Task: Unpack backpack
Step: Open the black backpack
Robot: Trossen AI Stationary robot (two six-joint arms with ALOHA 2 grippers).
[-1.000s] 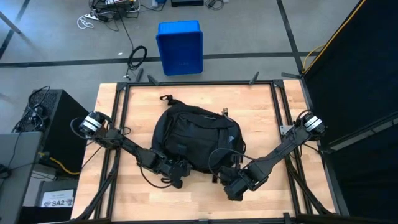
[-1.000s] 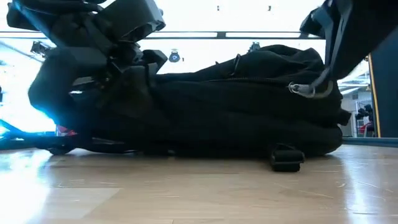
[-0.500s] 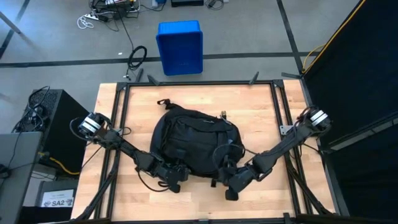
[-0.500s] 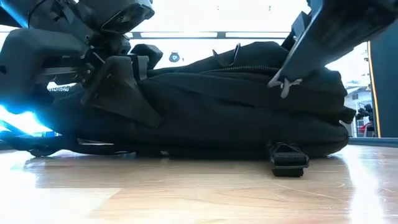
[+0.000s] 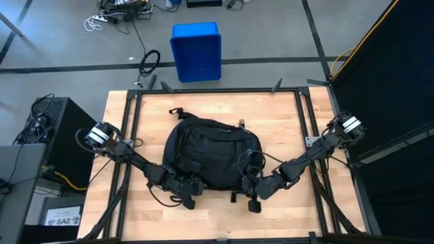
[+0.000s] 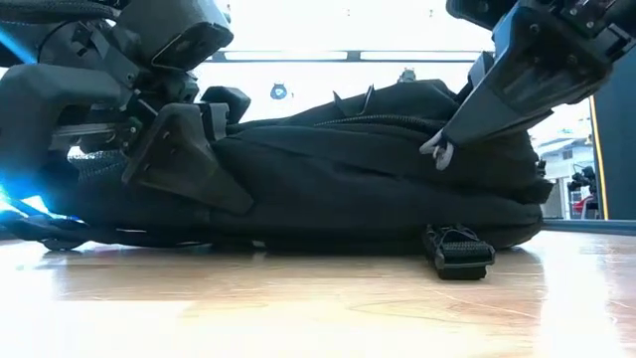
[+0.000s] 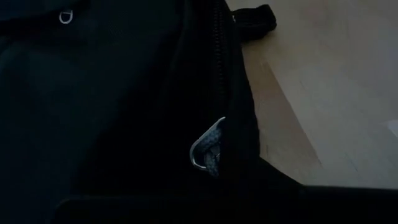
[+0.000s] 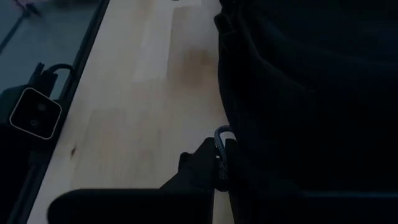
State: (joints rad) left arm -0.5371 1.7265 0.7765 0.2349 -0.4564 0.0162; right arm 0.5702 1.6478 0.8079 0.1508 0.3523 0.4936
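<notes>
One large black soft fabric backpack is seen lying flat near the middle of the pale wooden table, its near edge pressed between two dark arms. In the high view the near edge of the backpack is partly covered by both grippers, and the fingertips themselves are hard to make out against the black cloth. The left gripper is placed at the backpack's near left corner; the right gripper is placed at its near right corner. Both sets of fingers are closed tight. In the right wrist view a small metal ring pull is seen just at the fingers, but whether it is pinched cannot be told. In the left wrist view one grey zip pull is seen hanging beside a zip line, with the fingers lost in darkness. In the low view one black strap buckle is seen resting on the table under the backpack. One blue plastic bin is seen standing on the floor beyond the table.
</notes>
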